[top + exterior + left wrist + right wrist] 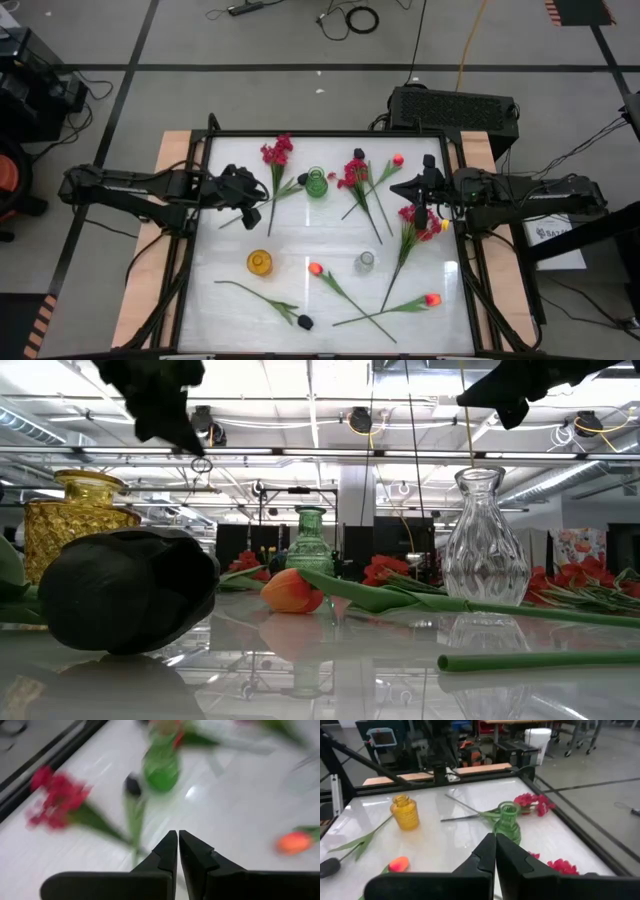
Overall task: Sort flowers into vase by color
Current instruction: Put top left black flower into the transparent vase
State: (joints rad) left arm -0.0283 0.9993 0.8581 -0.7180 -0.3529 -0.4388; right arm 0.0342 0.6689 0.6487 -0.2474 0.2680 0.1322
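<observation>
Flowers [360,180] with long green stems lie scattered flat over the glossy white desk [225,300] in the overhead view, among a green vase [316,183], a yellow vase [260,263] and a clear vase [366,261]. Level with the desk, the yellow glass shows a knobbly pattern, the clear one a smooth flared neck, and a black bloom [128,603] looms matte and rounded. Past the left hand [178,839], clenched on nothing, lies a crimson spray [56,799]. Beyond the right hand [495,840], likewise clenched empty, the green vase stands ribbed.
</observation>
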